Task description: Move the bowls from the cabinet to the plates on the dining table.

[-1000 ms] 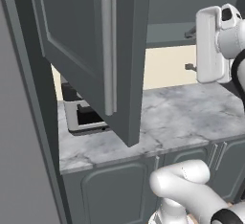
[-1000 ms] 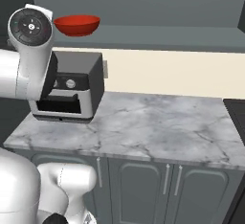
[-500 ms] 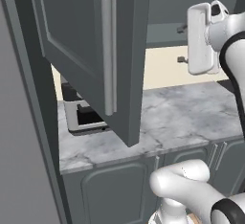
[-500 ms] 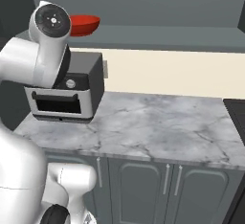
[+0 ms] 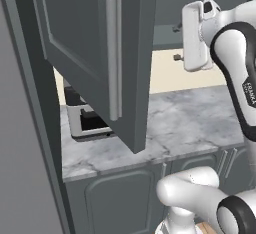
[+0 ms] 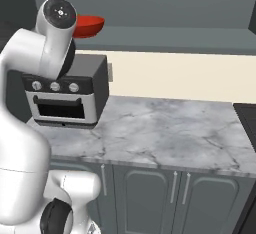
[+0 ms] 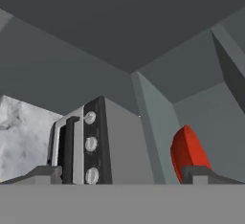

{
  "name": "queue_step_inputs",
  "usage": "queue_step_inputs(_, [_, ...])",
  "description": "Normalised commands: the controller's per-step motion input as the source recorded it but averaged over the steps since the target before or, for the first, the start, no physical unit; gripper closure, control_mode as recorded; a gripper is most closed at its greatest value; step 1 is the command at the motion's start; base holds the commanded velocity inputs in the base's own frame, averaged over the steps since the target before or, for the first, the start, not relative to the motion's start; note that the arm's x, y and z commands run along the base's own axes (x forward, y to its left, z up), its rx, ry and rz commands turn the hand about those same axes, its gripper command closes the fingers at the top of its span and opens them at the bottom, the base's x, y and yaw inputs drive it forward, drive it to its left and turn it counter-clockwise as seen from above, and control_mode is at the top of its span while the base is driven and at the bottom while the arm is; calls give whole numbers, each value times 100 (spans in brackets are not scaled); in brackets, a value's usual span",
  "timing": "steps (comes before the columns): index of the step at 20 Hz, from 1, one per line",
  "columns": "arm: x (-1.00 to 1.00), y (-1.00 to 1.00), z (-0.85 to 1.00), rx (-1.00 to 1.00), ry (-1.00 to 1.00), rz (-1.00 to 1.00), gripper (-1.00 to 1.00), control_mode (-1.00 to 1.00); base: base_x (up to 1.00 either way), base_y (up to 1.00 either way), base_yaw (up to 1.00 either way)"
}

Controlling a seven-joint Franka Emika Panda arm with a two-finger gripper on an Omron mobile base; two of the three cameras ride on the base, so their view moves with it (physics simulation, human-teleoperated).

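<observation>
A: Left base view — the cabinet (image 5: 100,53) door stands open over the marble desk (image 5: 190,123), and the arm is raised high at the right, its hand turned toward the cabinet opening.

B: Right base view — the red bowl (image 6: 90,26) sits up on the cabinet shelf, above the toaster oven (image 6: 65,95), partly behind the arm's joint.

A: Hand view — the gripper (image 7: 122,175) has its jaws set wide, nothing between them; the red bowl (image 7: 189,153) lies just by one tip, off centre.

B: So, I'd say, centre on the rim first — one finger inside, one outside — then close gently before lifting clear of the shelf.
</observation>
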Motion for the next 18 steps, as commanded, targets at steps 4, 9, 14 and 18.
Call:
queue_step_inputs(4, [40,7,0,0,3,0,-100,-100,0,0,0])
queue_step_inputs(9, [42,5,0,0,0,0,-100,-100,0,0,0])
queue_step_inputs(14, [41,7,0,0,0,0,-100,-100,0,0,0])
queue_step_inputs(18, [40,6,-3,0,-1,0,-100,-100,0,0,0])
